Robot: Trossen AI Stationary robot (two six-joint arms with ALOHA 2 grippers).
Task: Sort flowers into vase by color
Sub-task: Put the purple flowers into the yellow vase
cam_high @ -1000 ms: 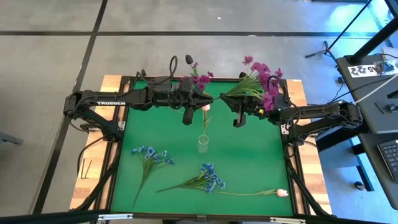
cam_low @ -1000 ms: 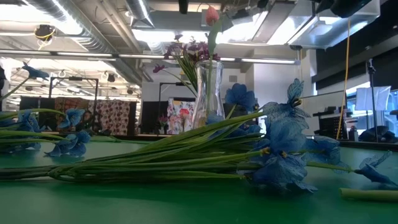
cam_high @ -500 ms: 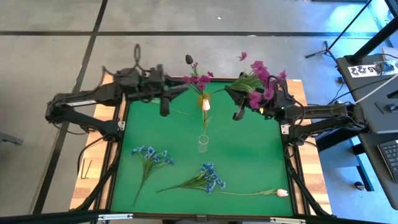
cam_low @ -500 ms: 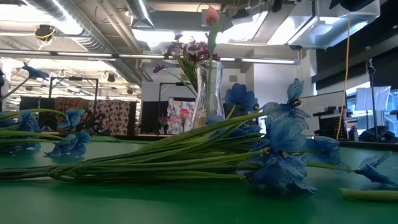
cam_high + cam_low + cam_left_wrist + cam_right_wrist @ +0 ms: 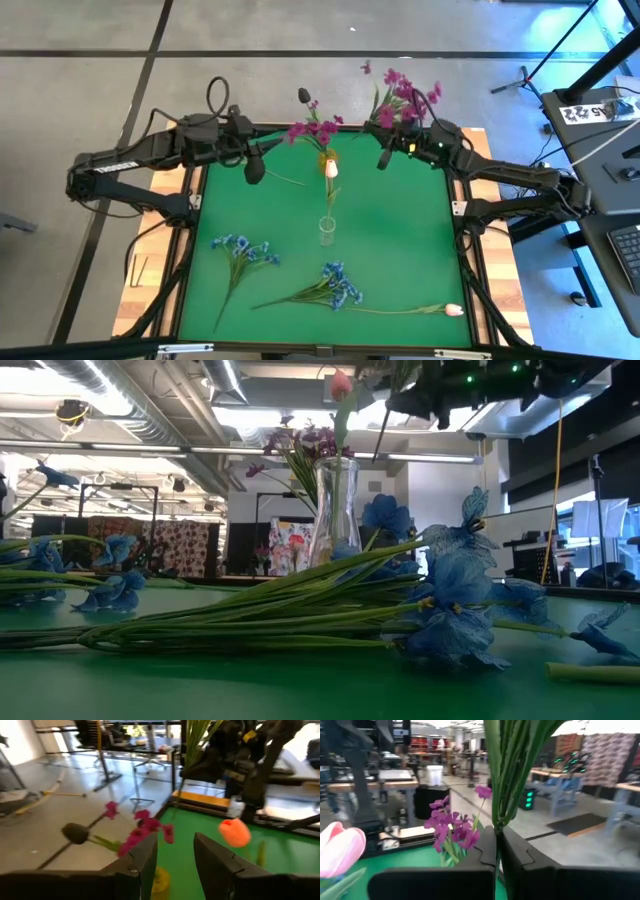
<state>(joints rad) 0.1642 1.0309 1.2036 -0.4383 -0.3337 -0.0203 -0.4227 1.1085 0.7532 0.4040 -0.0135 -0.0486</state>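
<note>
Counter: green counter (image 5: pixel 400 240), glass vase (image 5: pixel 327 231) in the middle.
Right claw (image 5: pixel 383 152): far side, squeezing magenta flowers (image 5: pixel 398 95).
Left claw (image 5: pixel 254 168): far left, fingers apart, holding nothing.
Blue flowers (image 5: pixel 338 284): lying near.

We can read very little here. In the high view, a line of white lettering runs along the upper link of the dark left arm (image 5: pixel 118 166), but it is too small for us to spell out. At the right edge of that view, a white card with black square patterns (image 5: pixel 585 112) lies on a dark side desk (image 5: pixel 600 150); we make out no words on it. We find no other legible text.
</note>
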